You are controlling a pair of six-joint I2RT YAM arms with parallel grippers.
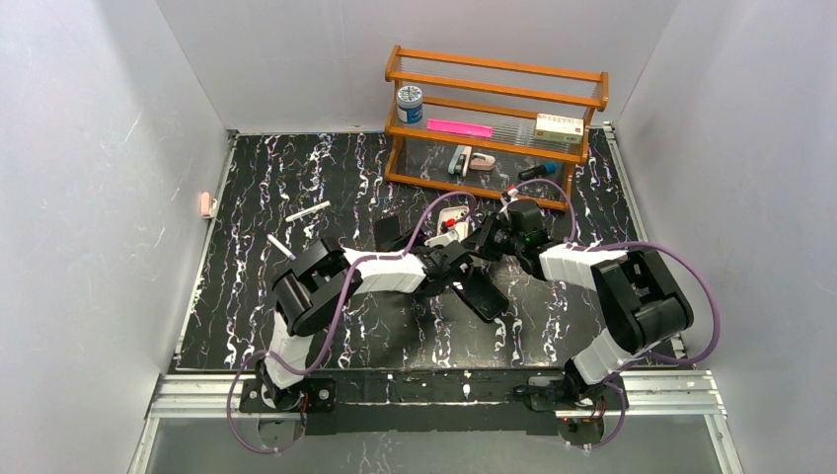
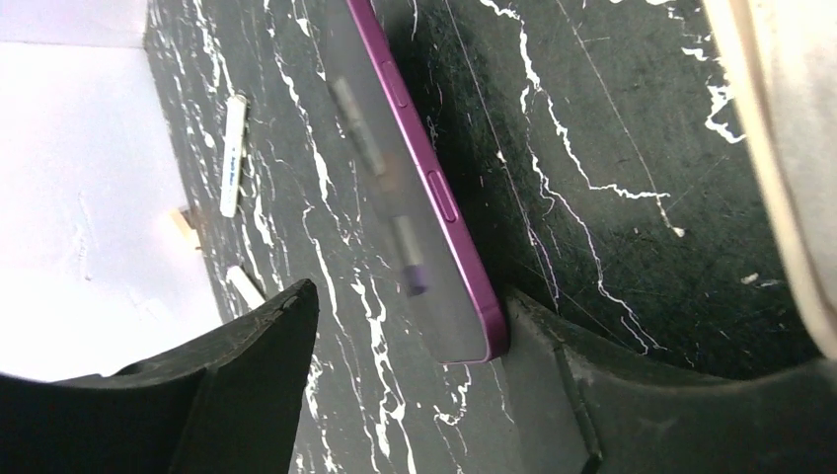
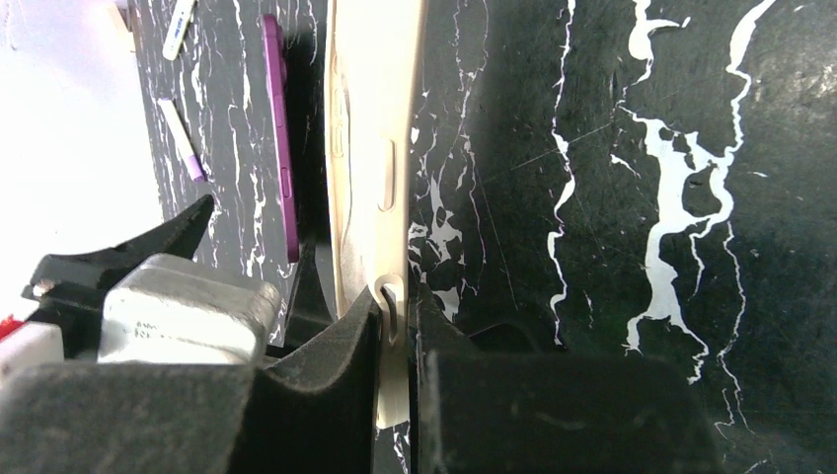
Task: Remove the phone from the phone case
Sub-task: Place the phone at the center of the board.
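The purple phone (image 2: 434, 197) is out of its case and stands edge-on with its glossy screen turned left. My left gripper (image 2: 410, 296) is open. The phone's near corner touches the right finger (image 2: 592, 395), while the left finger (image 2: 247, 365) stands well clear of it. The cream phone case (image 3: 370, 148) is empty and edge-on, and my right gripper (image 3: 395, 306) is shut on its near end. The phone (image 3: 278, 128) stands parallel just left of the case. In the top view the left gripper (image 1: 456, 265) and the right gripper (image 1: 491, 237) meet mid-table.
A wooden shelf rack (image 1: 494, 118) with small items stands at the back. Two white pens (image 1: 306, 210) (image 1: 281, 247) lie on the black marbled mat (image 1: 247, 178) to the left. A pink item (image 1: 205, 204) sits by the left wall.
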